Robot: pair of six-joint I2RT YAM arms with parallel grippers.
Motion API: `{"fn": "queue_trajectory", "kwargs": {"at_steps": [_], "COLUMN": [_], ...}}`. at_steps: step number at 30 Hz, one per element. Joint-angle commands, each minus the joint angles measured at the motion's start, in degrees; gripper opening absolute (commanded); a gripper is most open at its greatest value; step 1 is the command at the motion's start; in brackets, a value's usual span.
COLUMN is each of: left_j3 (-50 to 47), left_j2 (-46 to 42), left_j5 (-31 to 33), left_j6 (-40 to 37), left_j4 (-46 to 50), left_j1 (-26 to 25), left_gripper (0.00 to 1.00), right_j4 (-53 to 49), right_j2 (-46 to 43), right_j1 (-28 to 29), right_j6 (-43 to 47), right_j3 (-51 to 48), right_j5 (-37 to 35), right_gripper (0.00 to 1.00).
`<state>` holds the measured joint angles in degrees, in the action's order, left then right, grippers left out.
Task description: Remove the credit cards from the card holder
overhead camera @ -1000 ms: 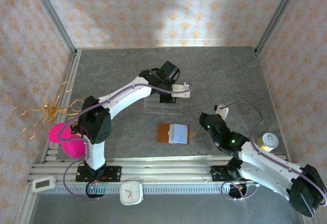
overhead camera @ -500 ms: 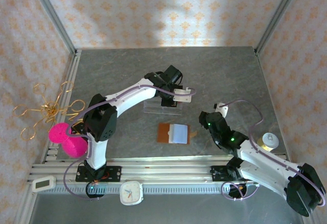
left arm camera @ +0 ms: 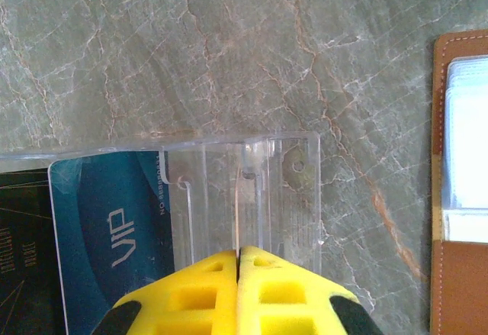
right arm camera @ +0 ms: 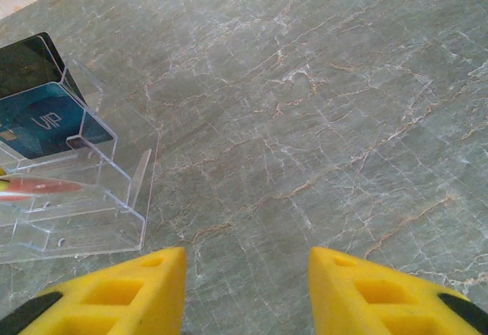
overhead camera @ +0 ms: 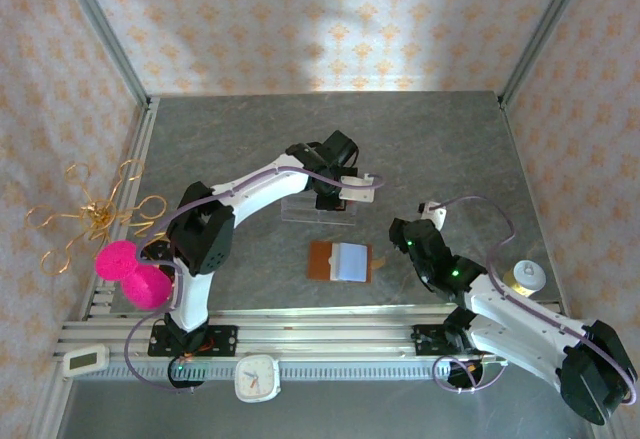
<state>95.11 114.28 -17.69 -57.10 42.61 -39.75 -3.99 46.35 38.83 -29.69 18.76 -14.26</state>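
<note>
The card holder [overhead camera: 340, 261], a brown wallet, lies open and flat at the table's middle, showing its pale inside [left arm camera: 467, 144]. My left gripper [left arm camera: 238, 255] hangs over the clear acrylic rack [overhead camera: 318, 207], shut on a thin credit card seen edge-on [left arm camera: 238, 205]. The right wrist view shows that card as red [right arm camera: 42, 187], level with the rack's lower tier. A blue VIP card [left arm camera: 107, 228] and a black card [right arm camera: 27, 64] stand in the rack. To the right of the wallet, my right gripper [right arm camera: 248, 289] is open over bare table, nothing between its fingers.
A pink object [overhead camera: 132, 274] and a gold wire ornament [overhead camera: 90, 214] sit off the table's left edge. A small clock [overhead camera: 257, 377] lies at the near rail. A white round item [overhead camera: 525, 277] sits beside the right arm. Patterned walls enclose the table.
My left gripper has come down lower over the rack, the card still in it. The right arm and the wallet have barely moved.
</note>
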Motion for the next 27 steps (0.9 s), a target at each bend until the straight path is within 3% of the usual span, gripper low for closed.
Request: {"fn": "queue_trajectory", "kwargs": {"at_steps": [1, 17, 20, 27], "left_j3": [2.2, 3.6, 3.9, 4.0], "left_j2": [0.7, 3.8, 3.5, 3.3], "left_j5": [0.5, 2.4, 3.4, 6.4], "left_j6": [0.1, 3.1, 4.7, 7.0], "left_j4": [-0.2, -0.3, -1.2, -3.2], "left_j1": [-0.2, -0.2, -0.4, -0.6], "left_gripper": [0.0, 0.01, 0.13, 0.22], "right_j4": [0.6, 0.0, 0.3, 0.7], "right_j2": [-0.1, -0.5, -0.4, -0.5], "right_j1": [-0.2, -0.2, -0.3, -0.3], "right_j6": [0.7, 0.9, 1.0, 1.1], "right_j3": [1.3, 1.2, 1.1, 0.9], "right_j5": [-0.1, 0.3, 0.3, 0.7], "right_gripper": [0.44, 0.44, 0.45, 0.45]}}
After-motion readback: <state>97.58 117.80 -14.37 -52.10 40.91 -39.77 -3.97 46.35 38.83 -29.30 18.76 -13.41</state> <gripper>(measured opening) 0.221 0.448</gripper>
